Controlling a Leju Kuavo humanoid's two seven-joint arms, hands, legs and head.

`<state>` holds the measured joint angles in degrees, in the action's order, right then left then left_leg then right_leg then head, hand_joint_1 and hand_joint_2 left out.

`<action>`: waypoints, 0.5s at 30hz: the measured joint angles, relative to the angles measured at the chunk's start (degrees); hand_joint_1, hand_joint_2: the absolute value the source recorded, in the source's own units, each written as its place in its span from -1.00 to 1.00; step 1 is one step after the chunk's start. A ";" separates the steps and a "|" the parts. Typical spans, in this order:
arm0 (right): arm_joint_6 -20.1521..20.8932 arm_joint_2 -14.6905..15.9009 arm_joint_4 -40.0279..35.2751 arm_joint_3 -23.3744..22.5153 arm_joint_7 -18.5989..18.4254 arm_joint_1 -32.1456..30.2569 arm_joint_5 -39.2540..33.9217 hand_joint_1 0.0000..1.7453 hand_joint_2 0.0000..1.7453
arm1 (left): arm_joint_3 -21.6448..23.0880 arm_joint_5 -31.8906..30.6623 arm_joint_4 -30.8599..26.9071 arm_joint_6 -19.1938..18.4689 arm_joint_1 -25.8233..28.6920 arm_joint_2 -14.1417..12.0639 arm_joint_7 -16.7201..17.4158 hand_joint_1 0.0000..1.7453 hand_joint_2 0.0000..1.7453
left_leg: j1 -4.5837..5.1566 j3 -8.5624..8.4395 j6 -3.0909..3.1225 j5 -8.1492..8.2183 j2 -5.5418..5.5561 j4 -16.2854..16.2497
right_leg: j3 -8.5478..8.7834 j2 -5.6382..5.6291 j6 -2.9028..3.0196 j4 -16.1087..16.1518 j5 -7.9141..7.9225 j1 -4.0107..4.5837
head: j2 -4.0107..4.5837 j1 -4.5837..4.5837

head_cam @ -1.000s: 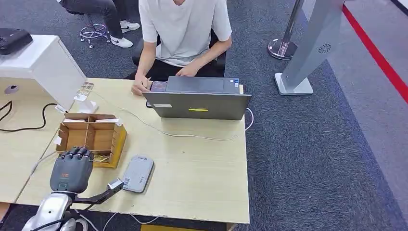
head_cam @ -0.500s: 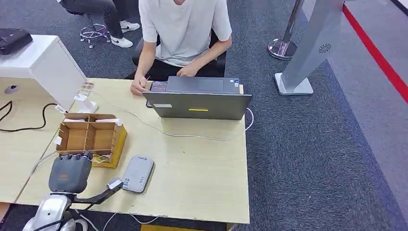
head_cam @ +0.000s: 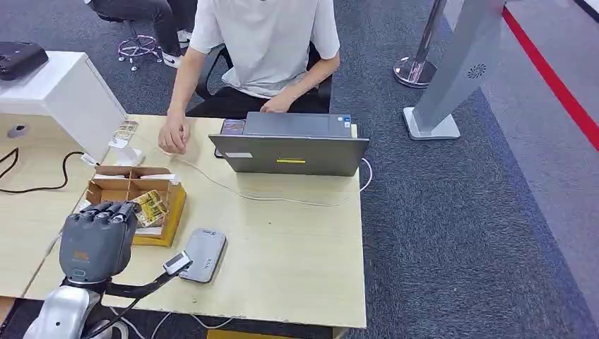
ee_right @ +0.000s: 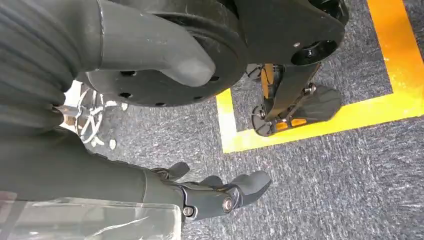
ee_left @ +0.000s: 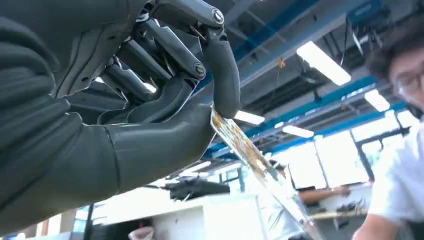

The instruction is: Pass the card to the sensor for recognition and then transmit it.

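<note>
Card [head_cam: 150,207] pinched in my left robot hand [head_cam: 95,240], lower left of the head frame, raised just over the near edge of the cardboard box [head_cam: 106,194]. In the left wrist view the card [ee_left: 250,155] sits edge-on between the thumb and the tip of a finger [ee_left: 222,75]; a thin pinch at one end, so most of the face stays free to present to a reader.

Grey reader [head_cam: 203,254] lies flat on the desk [head_cam: 297,247], right of the box toward the lower middle of the frame. Placed close to the box, I'd judge, so the move from pick to scan is short. Card and reader are apart; recognition not yet done, by my reading.

Right robot hand [ee_right: 215,195] hangs at my side over grey carpet, fingers loosely curled and apart, holding nothing.

Person in a white shirt [head_cam: 265,42] sits across the desk, top centre, behind a laptop [head_cam: 289,145]. One of their hands [head_cam: 173,138] is out over the desk at upper left, near the box. Likely the one to receive the card.

Risk: the pinch is slim; tilting the card flat over the reader could let it slip.
</note>
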<state>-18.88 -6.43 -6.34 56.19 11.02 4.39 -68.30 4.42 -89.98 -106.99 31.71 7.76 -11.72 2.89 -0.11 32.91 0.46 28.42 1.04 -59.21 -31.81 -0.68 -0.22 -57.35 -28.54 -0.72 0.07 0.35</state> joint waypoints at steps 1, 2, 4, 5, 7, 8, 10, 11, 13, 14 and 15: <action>-0.22 -0.09 0.00 0.00 -0.02 0.04 0.00 -1.00 1.00 | 0.28 0.00 -0.92 0.02 -0.08 0.00 0.02 1.00 1.00 | -0.01 0.00 0.00 0.00 0.00 0.00 | 0.00 0.00 0.00 0.00 0.00 0.00 | 0.00 0.00; -0.50 -0.13 0.00 0.00 -0.02 0.06 0.00 -1.00 1.00 | 0.50 0.00 -1.54 0.02 -0.20 -0.02 0.02 1.00 1.00 | -0.01 0.00 0.00 0.00 0.00 0.00 | 0.00 0.00 0.00 0.00 0.00 0.00 | 0.00 0.02; -1.18 -0.37 0.00 0.00 0.00 0.12 -0.02 -1.00 1.00 | 0.89 0.00 -2.42 0.13 -0.60 -0.04 0.28 1.00 1.00 | -0.01 0.00 0.00 0.00 0.00 0.00 | 0.00 0.00 0.00 -0.01 0.00 0.00 | 0.00 0.00; -1.55 -0.59 0.00 0.00 0.02 0.16 0.00 -1.00 1.00 | 0.89 0.00 -2.51 0.15 -1.00 -0.04 0.53 1.00 1.00 | -0.02 -0.01 -0.01 -0.01 0.00 0.00 | -0.01 0.00 0.01 -0.01 0.00 0.00 | 0.00 0.00; -1.77 -0.87 -0.02 0.15 -0.07 0.22 0.48 -1.00 1.00 | 0.89 0.04 -2.40 -0.02 -2.53 -0.11 1.20 1.00 1.00 | -0.02 0.00 -0.01 -0.02 0.03 0.00 | -0.01 0.03 0.00 -0.01 0.00 0.00 | 0.00 0.02; -1.79 -0.90 -0.02 0.39 -0.15 0.28 0.57 -1.00 1.00 | 0.87 0.13 -2.16 -0.17 -3.57 -0.13 1.57 1.00 1.00 | -0.02 0.00 -0.01 -0.02 0.06 0.00 | 0.02 0.05 0.00 -0.01 0.00 0.01 | 0.00 0.00; -1.77 -0.94 -0.11 1.00 -0.41 0.38 1.31 -1.00 1.00 | 0.79 0.17 -0.60 -0.57 -6.22 -0.92 3.12 1.00 1.00 | -0.02 -0.01 -0.01 -0.05 0.06 0.00 | 0.02 0.05 0.01 -0.01 0.01 0.01 | 0.00 0.00; -1.75 -0.94 -0.15 1.44 -0.63 0.46 1.68 -1.00 1.00 | 0.68 0.20 1.15 -0.59 -8.38 -1.97 4.29 1.00 1.00 | -0.05 0.01 -0.05 -0.07 0.09 0.00 | 0.02 0.09 0.05 -0.01 0.03 0.02 | 0.00 -0.02; -1.24 -0.92 -0.28 2.19 -1.03 0.69 2.43 -1.00 1.00 | 0.55 0.20 5.74 -0.50 -13.13 -4.31 7.50 1.00 1.00 | -0.05 -0.01 -0.11 -0.16 0.18 0.00 | 0.03 0.12 0.08 -0.02 0.06 0.02 | 0.00 0.02; -0.96 -0.87 -0.28 2.60 -1.20 0.85 2.60 -1.00 1.00 | 0.57 0.20 8.23 -0.66 -15.28 -5.24 9.14 1.00 1.00 | -0.05 -0.02 -0.15 -0.18 0.18 0.00 | 0.02 0.11 0.13 -0.04 0.10 0.02 | 0.00 0.02; -0.63 -0.76 -0.31 2.91 -1.31 0.90 2.84 -1.00 1.00 | 0.57 0.20 10.99 -0.70 -17.60 -5.84 10.19 1.00 1.00 | -0.06 -0.01 -0.16 -0.20 0.18 0.00 | 0.02 0.12 0.15 -0.04 0.11 0.02 | 0.00 0.00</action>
<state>-19.52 -7.19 -6.64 59.10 9.70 5.29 -65.46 4.98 -89.79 -96.01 31.02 -9.84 -17.55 13.07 -0.17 32.89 0.30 28.22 1.21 -59.20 -31.80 -0.56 -0.07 -57.39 -28.43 -0.70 0.07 0.35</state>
